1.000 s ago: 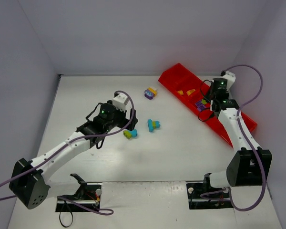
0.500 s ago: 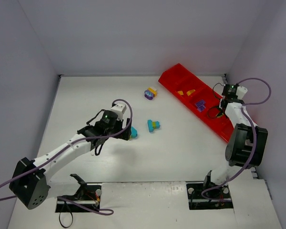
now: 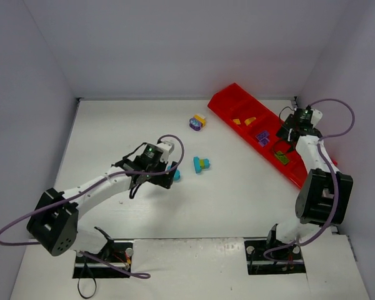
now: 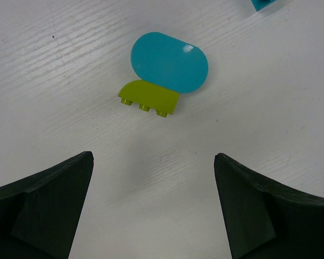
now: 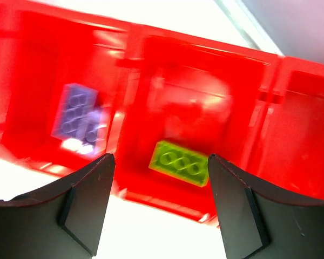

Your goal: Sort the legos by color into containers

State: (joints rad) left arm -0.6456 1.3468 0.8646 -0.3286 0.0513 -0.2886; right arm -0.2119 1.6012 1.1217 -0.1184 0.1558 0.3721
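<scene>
A white table (image 3: 112,125) seen from above, with pale walls around it. On the left, my left pincer (image 3: 165,172) hangs low over the table with its jaws spread wide and nothing between them. Its wrist camera shows a cyan rounded piece (image 4: 169,62) lying flat just ahead of the fingers. A lime green brick (image 4: 149,98) touches the piece's near edge.

Toward the middle, a cyan and lime pair (image 3: 202,164) sits on the table. Farther back is a purple and orange-yellow pair (image 3: 197,121).

On the right, a long red tray (image 3: 222,103) runs diagonally. One compartment holds orange-yellow pieces (image 3: 244,120). The next holds a purple brick (image 3: 261,137), and the one after it holds a second lime brick (image 3: 281,157).

My right pincer (image 3: 284,142) is poised over that last compartment. In its wrist view the jaws stand apart, and the second lime brick lies loose on the tray floor, not gripped.
</scene>
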